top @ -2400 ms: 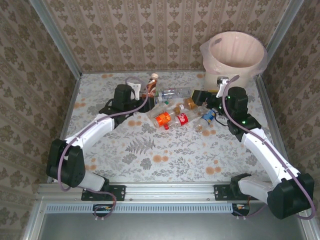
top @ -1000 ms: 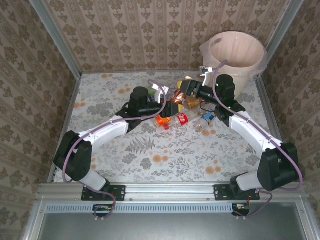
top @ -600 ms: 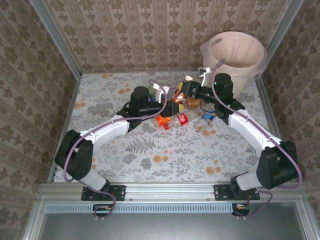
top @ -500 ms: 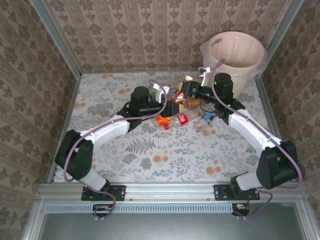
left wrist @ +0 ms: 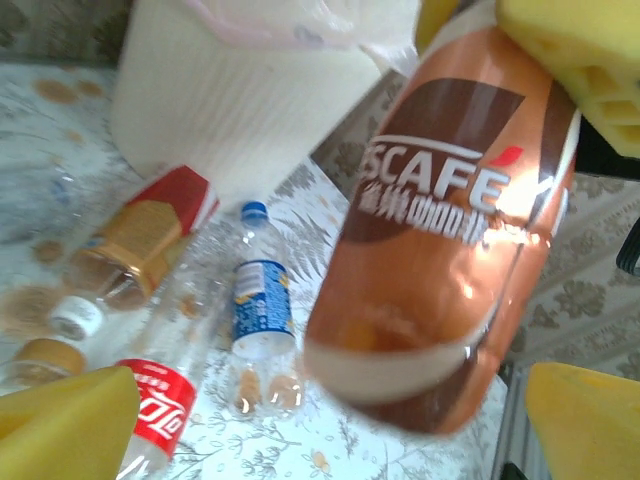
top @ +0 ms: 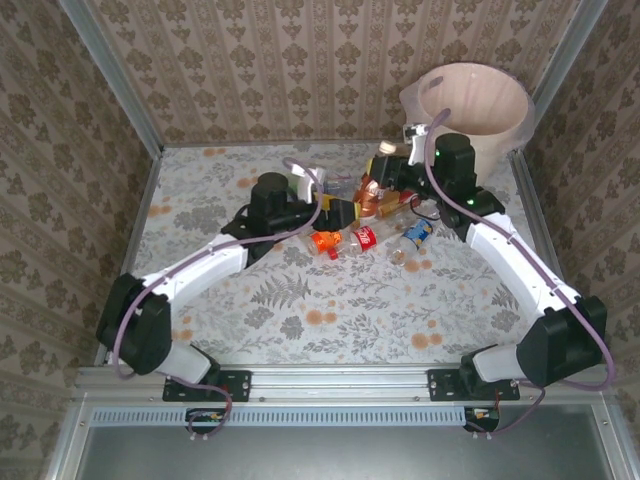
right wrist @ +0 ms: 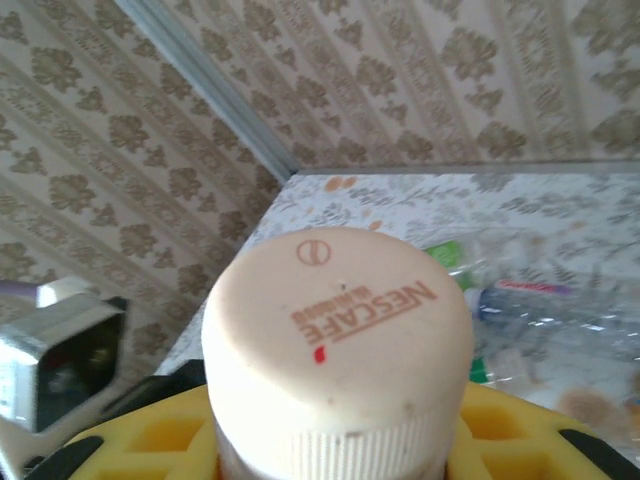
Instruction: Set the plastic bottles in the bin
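Gripping the coffee bottle (left wrist: 440, 250) below its cap, right pincer (right wrist: 335, 440) holds it aloft near the bin (left wrist: 240, 110), evidently for carrying over. Left pincer (left wrist: 320, 428) stands spread. Other bottles (top: 345, 240) lie on the counter (top: 300, 300).

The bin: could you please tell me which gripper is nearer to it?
Right. The right gripper, shut on the brown coffee bottle, is just left of the bin; the open left gripper sits farther left, beyond that bottle.
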